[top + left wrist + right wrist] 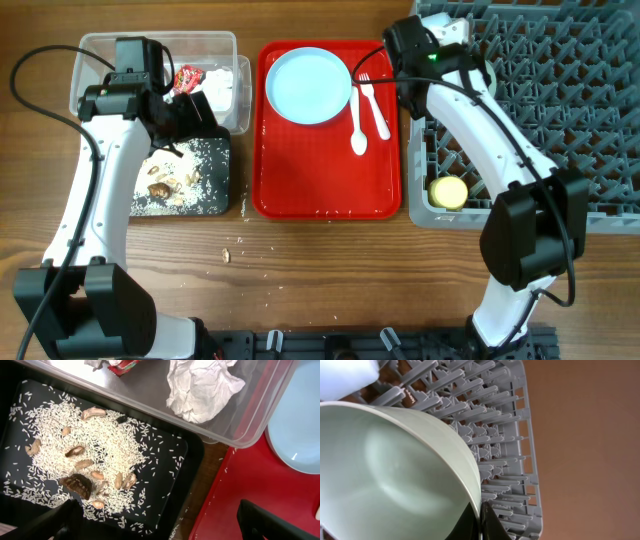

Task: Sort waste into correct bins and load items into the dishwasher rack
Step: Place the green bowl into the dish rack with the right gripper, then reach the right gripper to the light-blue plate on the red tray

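My left gripper (165,529) is open and empty. It hovers over the back edge of the shallow black tray (192,455), which holds white rice and brownish food scraps (77,485). It also shows in the overhead view (195,112). The clear tub (160,45) behind the tray holds a red wrapper (186,76) and a crumpled napkin (200,387). My right gripper (481,515) is shut on the rim of a pale green bowl (395,475), held over the grey dishwasher rack (495,435). From overhead the right gripper (452,40) is at the rack's far left corner. A yellow cup (449,192) sits in the rack (560,100).
A red serving tray (330,190) lies between the bins and the rack. It carries a pale blue plate (308,85), a white fork (375,95) and a white spoon (358,125). A few crumbs (226,255) lie on the wooden table in front.
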